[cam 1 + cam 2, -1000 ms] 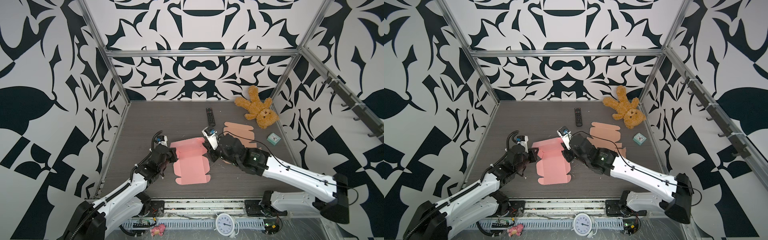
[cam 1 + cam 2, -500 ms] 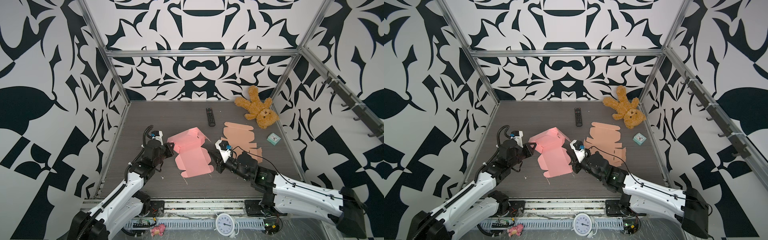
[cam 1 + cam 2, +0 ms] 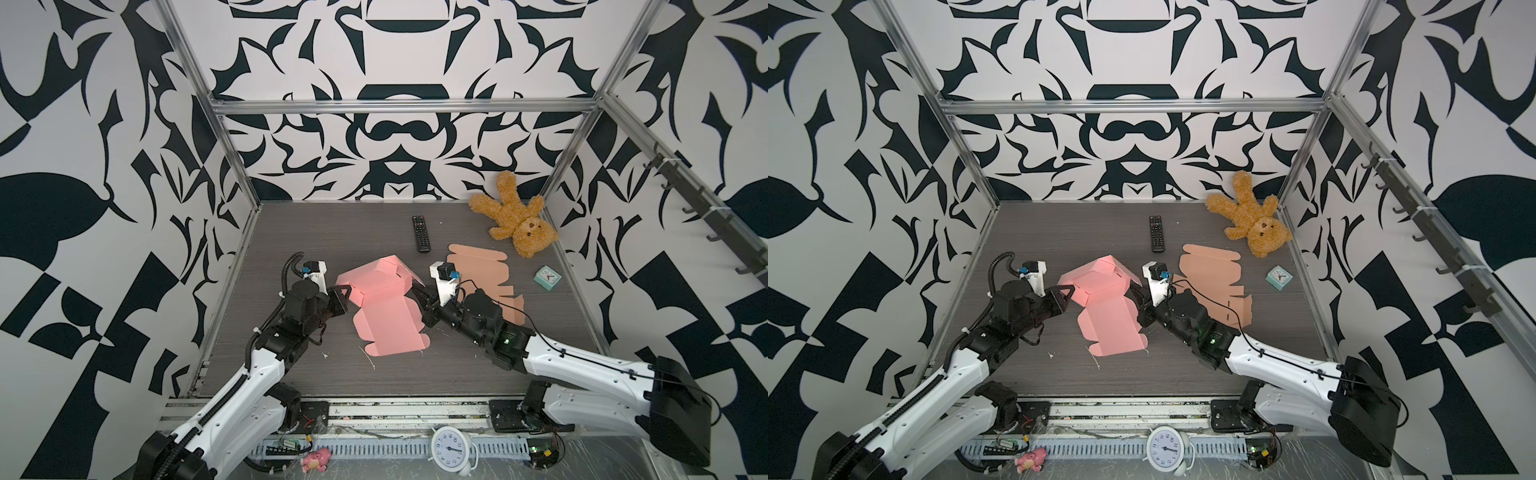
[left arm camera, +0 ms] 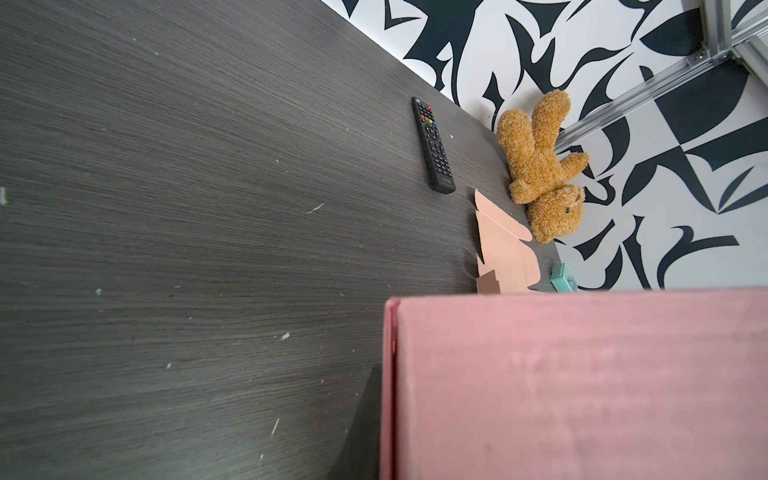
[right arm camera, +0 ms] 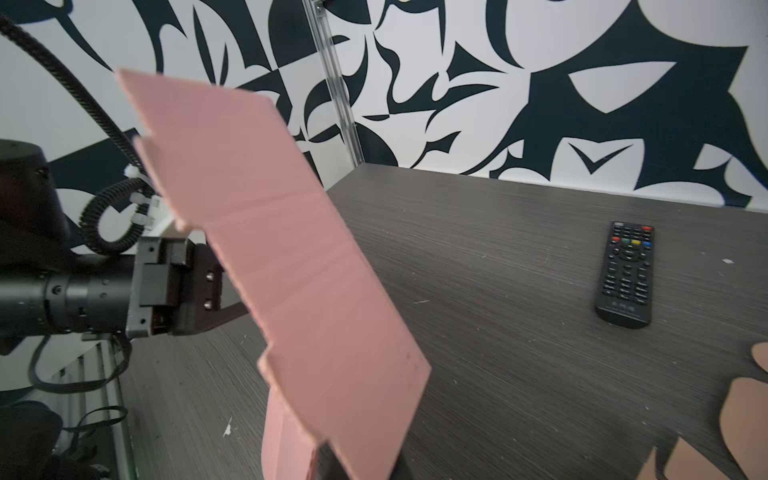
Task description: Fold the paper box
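Just nearer the camera than the remote [image 3: 421, 233], in both top views, the pink box [image 3: 386, 316] is lying partly folded on the table [image 3: 291, 232]. Its panels closest to the remote are standing up while its near panel is lying flat. The left gripper [image 3: 347, 291] is pinching the raised edge on the side away from the remote. The right gripper [image 3: 417, 299] is clamping the opposite edge, below the remote. A tan cardboard sheet [image 3: 482, 270] is lying flat beside the remote, and a teddy bear [image 3: 515, 224] is resting beyond it.

Seen from the left wrist, the pink box [image 4: 582, 386] is filling the close foreground, and the remote [image 4: 433, 145] is lying well apart from it; only a dark finger of the gripper is showing.

Seen from the right wrist, a tilted panel of the pink box [image 5: 291, 257] is rising between the camera and the left gripper [image 5: 232, 309], whose jaws are closing on its far side. The remote [image 5: 625, 274] is lying flat, well clear of that panel.
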